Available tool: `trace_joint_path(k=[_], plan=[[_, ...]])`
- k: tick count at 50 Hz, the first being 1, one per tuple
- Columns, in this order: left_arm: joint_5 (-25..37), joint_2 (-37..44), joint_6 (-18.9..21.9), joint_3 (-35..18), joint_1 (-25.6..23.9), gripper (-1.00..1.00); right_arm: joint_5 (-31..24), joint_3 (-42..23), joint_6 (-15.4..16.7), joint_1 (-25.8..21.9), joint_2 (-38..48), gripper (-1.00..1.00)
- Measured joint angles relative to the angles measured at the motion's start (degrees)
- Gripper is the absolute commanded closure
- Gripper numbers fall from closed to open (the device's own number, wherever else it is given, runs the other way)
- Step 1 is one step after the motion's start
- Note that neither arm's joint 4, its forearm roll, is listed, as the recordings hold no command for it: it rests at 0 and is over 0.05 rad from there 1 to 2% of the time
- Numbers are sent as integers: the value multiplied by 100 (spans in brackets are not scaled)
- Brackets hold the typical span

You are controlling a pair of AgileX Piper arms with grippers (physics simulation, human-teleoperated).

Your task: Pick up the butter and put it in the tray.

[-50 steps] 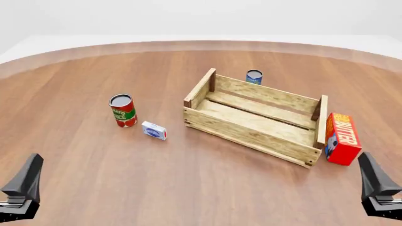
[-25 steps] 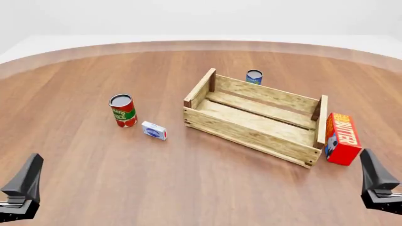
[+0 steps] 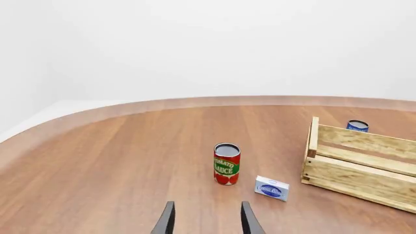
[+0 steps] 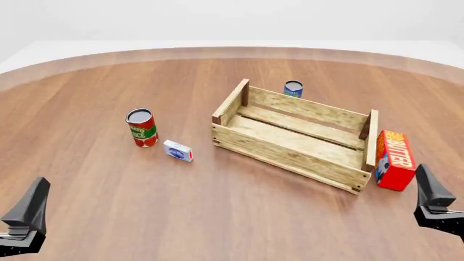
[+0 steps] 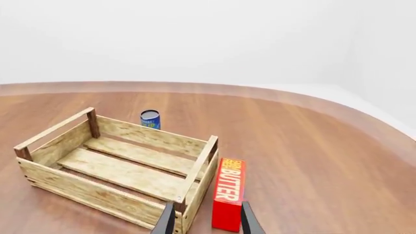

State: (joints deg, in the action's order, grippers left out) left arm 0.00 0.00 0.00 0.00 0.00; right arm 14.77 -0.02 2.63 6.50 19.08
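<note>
The butter is a red carton with white lettering, standing on the table against the right end of the tray, a light wooden slat crate with nothing in it. In the right wrist view the butter stands just ahead of my right gripper, beside the tray. My right gripper is open and empty, just near and right of the butter, apart from it. My left gripper is open and empty at the near left; its fingers show apart in the left wrist view.
A red tomato sauce can and a small white-blue box stand left of the tray. A small blue can stands behind the tray. The round table's far edge curves across the back.
My right gripper has moved a little forward toward the butter. The left arm and all objects have not moved.
</note>
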Motion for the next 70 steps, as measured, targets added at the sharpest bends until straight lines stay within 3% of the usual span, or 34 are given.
trace_joint_path(k=[32, 70], plan=[[0, 0, 0, 0, 0, -100, 1447, 2, 124, 365, 1630, -100], [0, 0, 0, 0, 0, -100, 4521, 2, 109, 494, 5070, -100]])
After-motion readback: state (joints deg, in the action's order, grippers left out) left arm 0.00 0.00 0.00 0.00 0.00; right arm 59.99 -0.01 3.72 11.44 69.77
